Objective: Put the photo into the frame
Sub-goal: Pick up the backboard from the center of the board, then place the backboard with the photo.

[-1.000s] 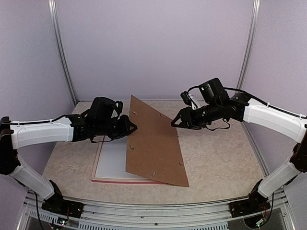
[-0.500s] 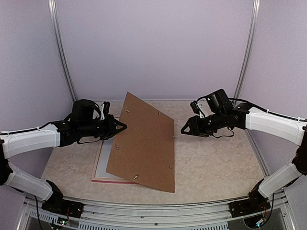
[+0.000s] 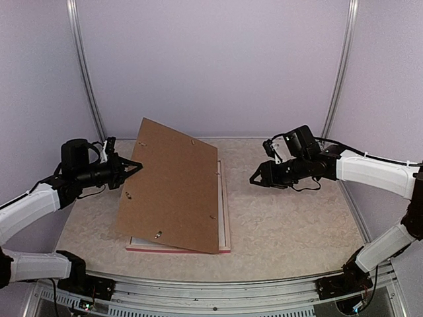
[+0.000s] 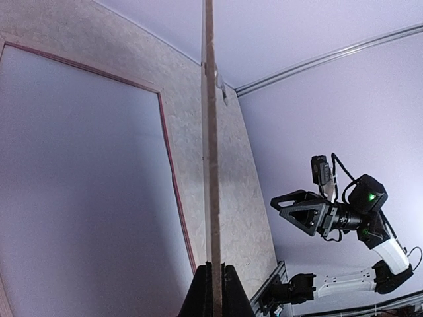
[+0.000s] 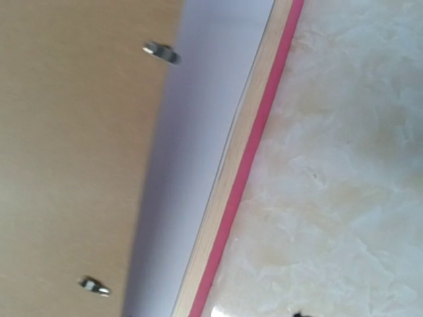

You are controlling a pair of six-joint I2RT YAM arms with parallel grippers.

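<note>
Two pincers: left gripper [image 3: 137, 164] clamps the tilted backing board [image 3: 173, 191] over the frame [image 3: 226, 224] mid-picture; right gripper [image 3: 254, 180] gapes empty, centre-right.

Bright even diffuse light, no glare. Soft shadow under the tilted board [image 3: 175, 188]. Right wrist view of the frame [image 5: 238, 168] slightly blurred
</note>
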